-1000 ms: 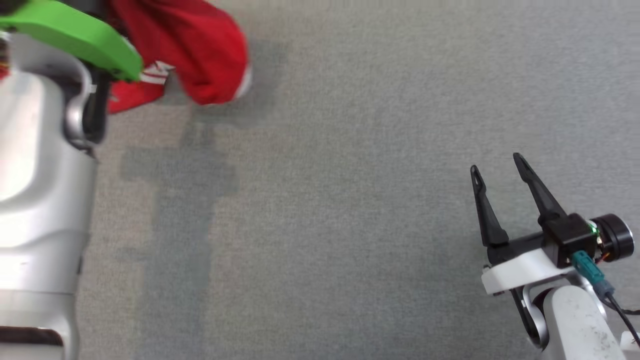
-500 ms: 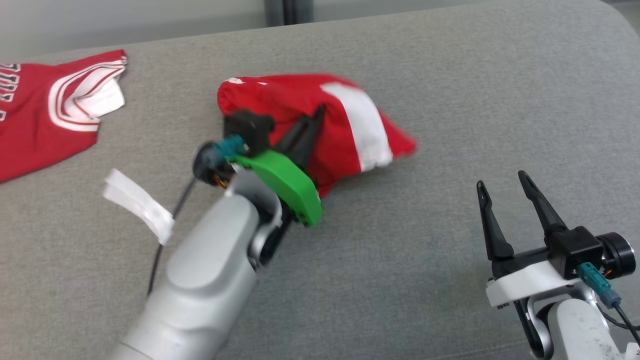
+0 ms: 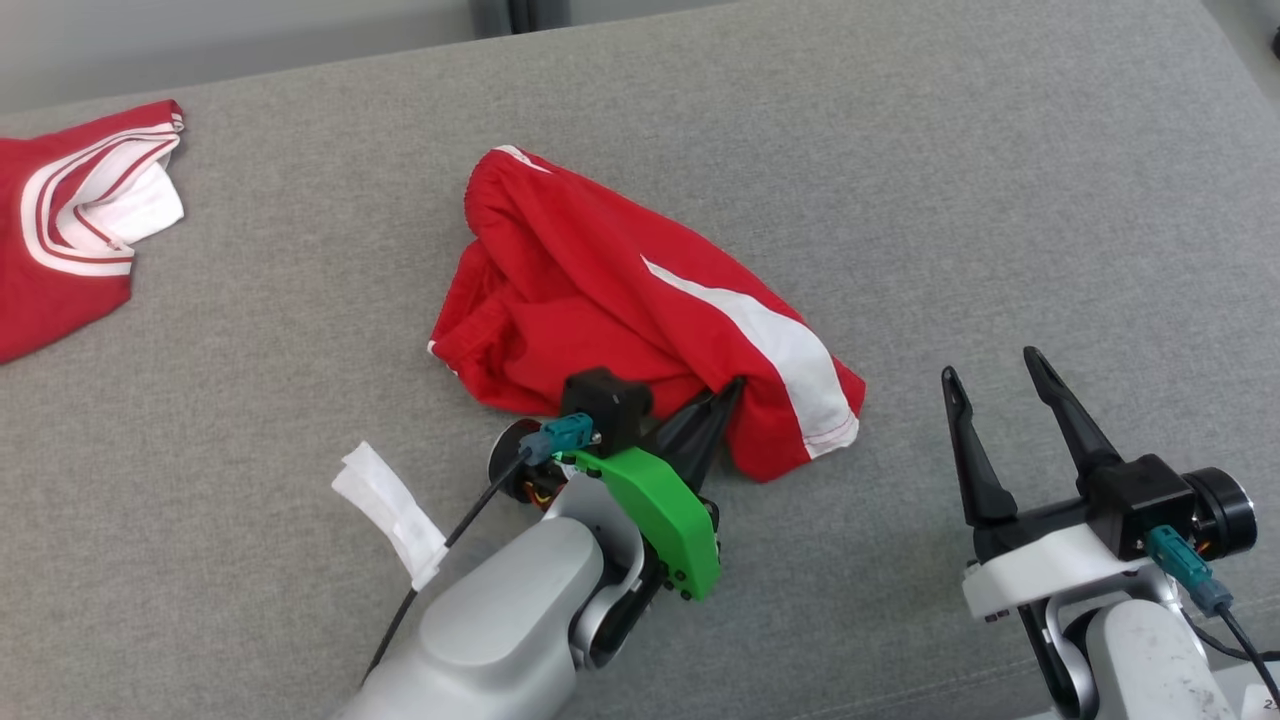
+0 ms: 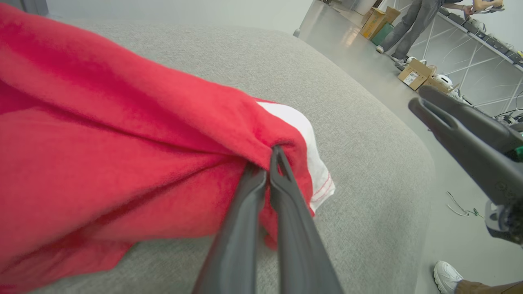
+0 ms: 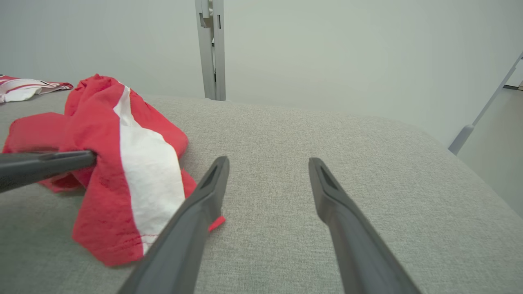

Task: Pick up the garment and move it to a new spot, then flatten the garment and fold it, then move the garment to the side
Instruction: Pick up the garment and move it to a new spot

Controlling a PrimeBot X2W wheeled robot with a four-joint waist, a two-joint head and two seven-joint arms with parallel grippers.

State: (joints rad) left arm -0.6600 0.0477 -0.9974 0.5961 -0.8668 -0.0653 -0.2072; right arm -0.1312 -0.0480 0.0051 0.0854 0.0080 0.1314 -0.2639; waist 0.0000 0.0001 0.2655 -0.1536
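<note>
left fingers [image 3: 728, 397] pinched red garment [image 3: 600, 290] by its near fold | right fingers [image 3: 1068, 405] stood spread, empty, beside it | garment lay crumpled on grey cushion [image 3: 1000, 200]

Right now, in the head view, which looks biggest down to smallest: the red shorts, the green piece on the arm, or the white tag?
1. red shorts, by far.
2. green piece.
3. white tag.
The last two sit nearer the camera but clearly differ in size, so that order is sure.
</note>
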